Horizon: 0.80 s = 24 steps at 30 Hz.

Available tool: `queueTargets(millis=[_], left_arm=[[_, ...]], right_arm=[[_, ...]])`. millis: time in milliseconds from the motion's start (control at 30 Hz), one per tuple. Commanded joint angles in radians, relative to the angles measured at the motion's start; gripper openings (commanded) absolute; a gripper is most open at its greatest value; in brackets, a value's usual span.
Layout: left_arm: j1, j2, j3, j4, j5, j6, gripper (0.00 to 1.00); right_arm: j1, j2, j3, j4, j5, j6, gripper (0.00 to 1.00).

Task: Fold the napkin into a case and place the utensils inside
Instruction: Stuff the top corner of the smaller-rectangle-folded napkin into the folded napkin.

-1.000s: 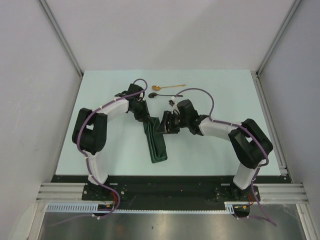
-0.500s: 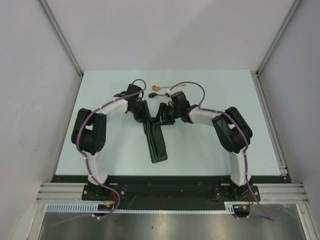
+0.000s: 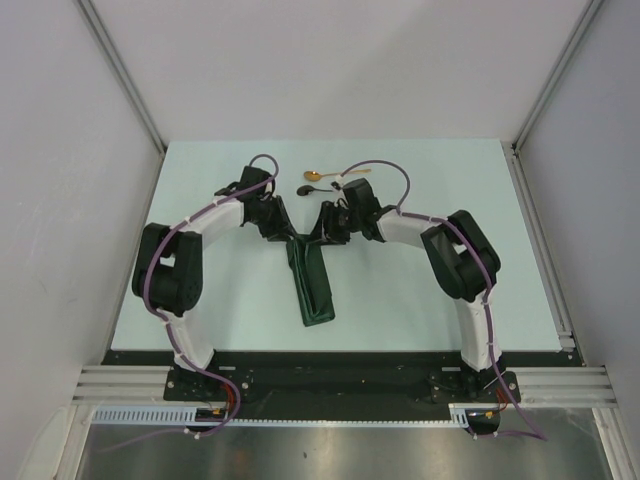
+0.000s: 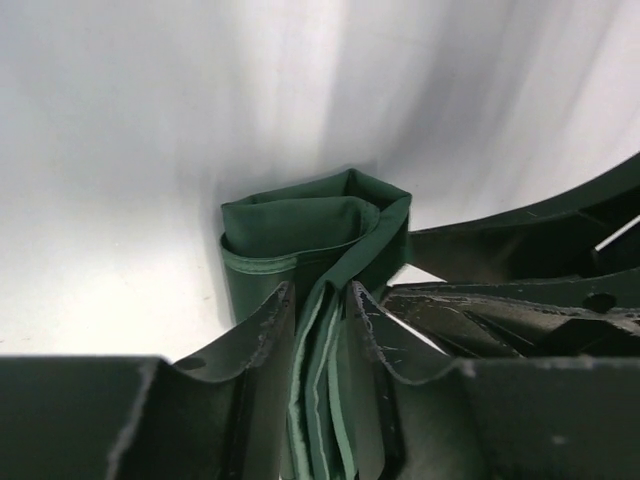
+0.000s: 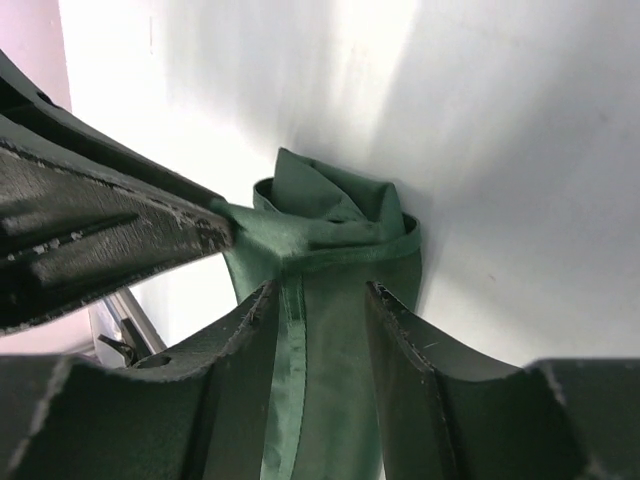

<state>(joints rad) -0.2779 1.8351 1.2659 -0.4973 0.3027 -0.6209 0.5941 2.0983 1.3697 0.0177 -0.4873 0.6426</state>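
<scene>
The dark green napkin lies as a narrow, long case, its near end toward the arms. The far end fans out between both grippers. My left gripper is closing on several stacked cloth layers, with the rolled mouth just beyond its fingertips. My right gripper stands open, its fingers either side of a flat band of the napkin. The gold spoon and the black spoon lie on the table just beyond the grippers, the black one's handle hidden by the right arm.
The pale table is walled at the back and both sides. A rail runs along the right edge. The two arms arch inward and meet over the napkin's far end, close to the spoons.
The right gripper has moved from the napkin's right flank up to its far end. The left arm has drawn slightly left, and the cloth's far end now fans out between them.
</scene>
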Motion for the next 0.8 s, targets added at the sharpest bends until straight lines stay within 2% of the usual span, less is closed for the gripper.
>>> queueTargets(millis=[0,167,533,633,767], left_arm=[[0.006,-0.031,-0.003,0.048,0.045,-0.034,0.3],[0.005,-0.014,0.001,0.054,0.055,-0.039,0.26],[0.005,-0.013,0.0,0.057,0.052,-0.04,0.22],[0.005,-0.011,-0.002,0.057,0.049,-0.04,0.18],[0.005,-0.01,-0.005,0.054,0.036,-0.045,0.13]], right_arm=[[-0.001,0.019,0.061,0.008,-0.02,-0.014,0.44],[-0.001,0.039,0.085,0.002,-0.028,-0.012,0.37],[0.003,0.08,0.112,0.001,-0.031,-0.011,0.39],[0.013,0.08,0.12,0.004,-0.017,-0.012,0.46],[0.016,0.103,0.149,-0.044,0.006,-0.017,0.43]])
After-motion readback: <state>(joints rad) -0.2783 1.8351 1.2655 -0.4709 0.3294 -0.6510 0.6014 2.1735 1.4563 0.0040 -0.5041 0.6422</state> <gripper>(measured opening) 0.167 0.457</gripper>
